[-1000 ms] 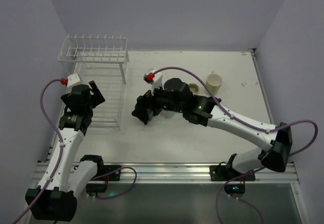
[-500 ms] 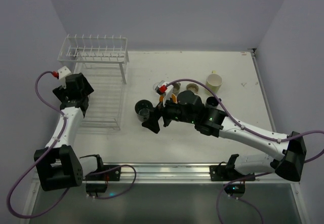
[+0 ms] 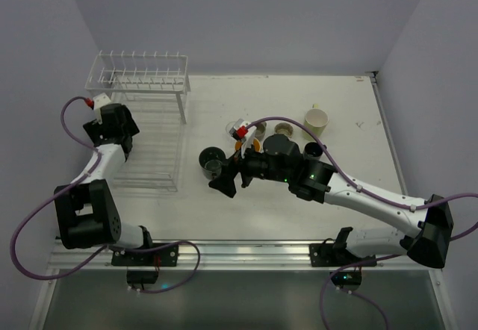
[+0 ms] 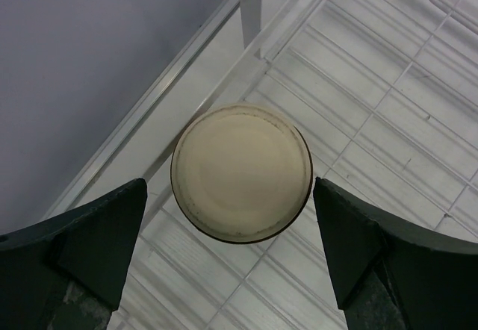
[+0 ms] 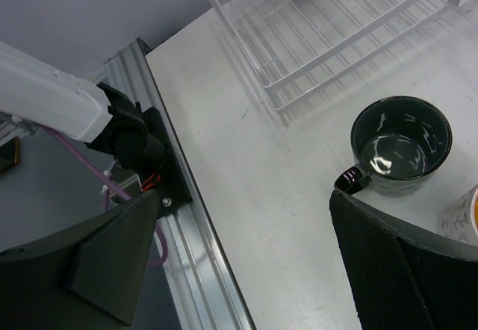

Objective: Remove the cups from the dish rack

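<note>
Left arm [image 3: 97, 167] folded upright at left edge of table [image 3: 351, 106], wrist turned downward. Left gripper [image 4: 229, 195] seen wide open, fingers well spread. Right arm [image 3: 373, 199] stretched low from near right corner toward table centre. Right gripper [image 5: 243, 203] seen wide open, nothing grasped, pointed nearly level, only slightly downward.

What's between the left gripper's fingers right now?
A cream cup standing on the dish rack grid, centred in the open left gripper, touching neither finger. The left wrist view shows it.
</note>
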### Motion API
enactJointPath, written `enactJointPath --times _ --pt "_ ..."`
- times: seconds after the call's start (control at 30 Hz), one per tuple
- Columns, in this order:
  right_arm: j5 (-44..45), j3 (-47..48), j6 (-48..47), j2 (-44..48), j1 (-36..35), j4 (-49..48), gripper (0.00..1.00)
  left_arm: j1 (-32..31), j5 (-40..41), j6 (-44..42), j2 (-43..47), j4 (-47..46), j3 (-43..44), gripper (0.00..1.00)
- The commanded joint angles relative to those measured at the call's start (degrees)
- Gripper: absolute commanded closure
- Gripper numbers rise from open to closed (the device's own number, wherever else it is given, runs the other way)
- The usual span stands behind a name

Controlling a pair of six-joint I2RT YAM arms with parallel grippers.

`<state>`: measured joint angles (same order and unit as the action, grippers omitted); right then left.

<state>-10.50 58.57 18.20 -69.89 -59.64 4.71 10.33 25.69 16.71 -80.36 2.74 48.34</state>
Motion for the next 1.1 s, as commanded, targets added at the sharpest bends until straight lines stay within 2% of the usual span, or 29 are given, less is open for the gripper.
enactJointPath --times 0.0,0.07,0.17,0.2,0.27,0.3,0.5,0.57,0.73,0.83,0.97,1.07 --pt "-1.2 0.0 0.2 1.7 -0.3 -2.9 0.01 0.7 0.1 -1.6 -1.7 -6.3 2.8 0.05" --pt "-1.4 0.0 0.4 1.4 -0.2 -3.0 0.01 0.7 0.3 -1.6 -3.0 -6.6 3.1 0.11" --pt "-1.5 0.1 0.4 0.9 -0.3 -3.1 0.01 0.7 0.0 -1.5 -3.7 -7.4 2.7 0.3" --pt "-1.4 0.2 0.3 0.8 -0.3 -3.1 0.01 0.7 -0.3 -1.3 -3.6 -7.3 2.7 0.41" --pt "-1.4 0.6 0.5 0.5 -0.2 -3.0 0.01 0.7 -1.1 -0.5 -2.8 -7.2 2.2 0.5" --pt "-1.4 1.0 0.6 0.4 -0.3 -3.0 0.01 0.7 -1.3 -0.3 -2.2 -7.1 2.0 0.58" --pt "-2.9 0.3 3.8 0.9 -0.3 -6.1 0.01 0.6 -6.2 4.0 6.3 -4.0 -0.3 0.76" --pt "-3.1 -0.6 5.9 1.2 -0.3 -8.4 0.01 0.6 -9.7 8.3 10.7 -0.3 -1.1 0.81" --pt "-1.4 -3.9 11.6 3.3 -0.2 -13.1 0.01 0.6 -20.7 12.4 24.0 3.8 -5.7 0.83" --pt "1.5 -6.6 14.7 5.4 -0.2 -17.6 0.01 0.6 -33.8 14.7 32.4 5.0 -8.8 0.83" --pt "4.9 -9.3 17.8 6.5 -0.1 -21.4 0.01 0.5 -47.4 20.5 41.4 5.2 -12.0 0.83" --pt "7.3 -11.2 19.4 7.7 0.2 -23.8 0.03 0.5 -57.8 26.8 46.1 0.6 -15.8 0.83"
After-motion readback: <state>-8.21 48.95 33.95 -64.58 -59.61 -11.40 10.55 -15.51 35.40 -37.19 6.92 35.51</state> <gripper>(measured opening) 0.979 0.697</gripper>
